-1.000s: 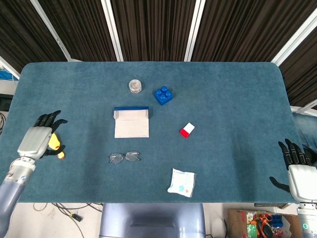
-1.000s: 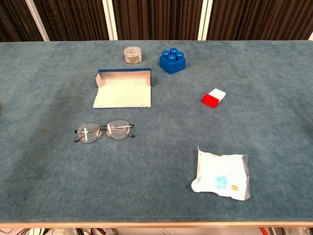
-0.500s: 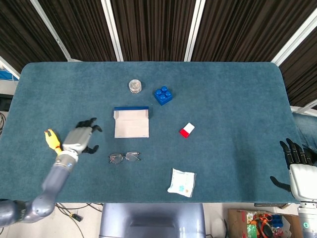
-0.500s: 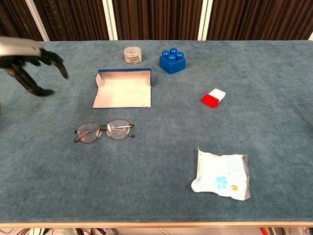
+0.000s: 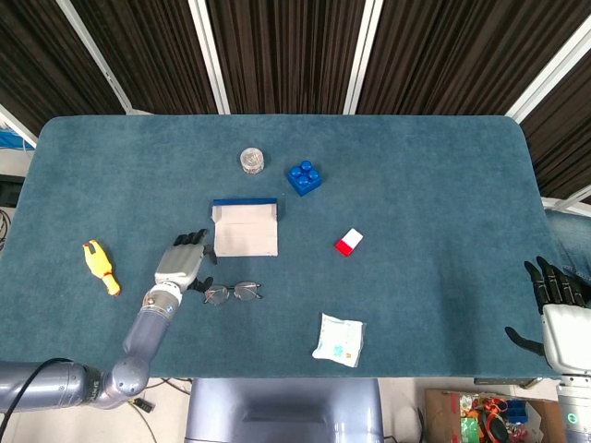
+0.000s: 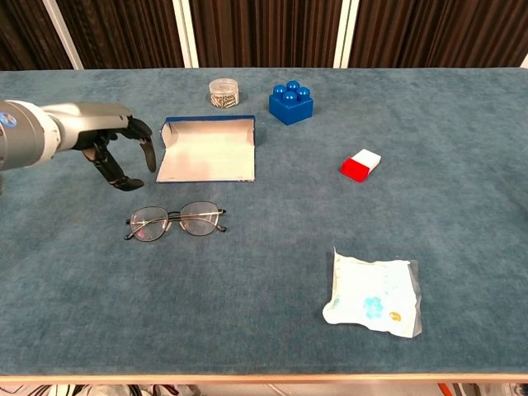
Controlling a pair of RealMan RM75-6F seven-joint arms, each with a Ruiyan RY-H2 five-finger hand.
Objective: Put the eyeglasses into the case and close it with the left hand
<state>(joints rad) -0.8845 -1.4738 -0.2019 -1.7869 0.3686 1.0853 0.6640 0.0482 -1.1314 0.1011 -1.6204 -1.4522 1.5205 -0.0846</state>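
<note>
The eyeglasses (image 5: 232, 293) (image 6: 176, 221) lie folded on the blue table, in front of the open case (image 5: 245, 230) (image 6: 207, 149), whose white inside faces up with its blue lid edge at the back. My left hand (image 5: 183, 261) (image 6: 120, 145) hovers open just left of the case and above the left end of the glasses, fingers spread and pointing down, holding nothing. My right hand (image 5: 558, 312) hovers open at the table's right edge, seen only in the head view.
A blue toy brick (image 5: 304, 177) (image 6: 290, 102) and a small clear jar (image 5: 251, 161) (image 6: 223, 91) stand behind the case. A red-and-white block (image 5: 348, 242) (image 6: 360, 165) lies to the right, a plastic packet (image 5: 338, 340) (image 6: 373, 294) near the front, a yellow toy (image 5: 100, 266) far left.
My left hand has swept from the table's left edge rightward, past the yellow toy, to beside the case and above the glasses. The right hand and the objects have stayed still.
</note>
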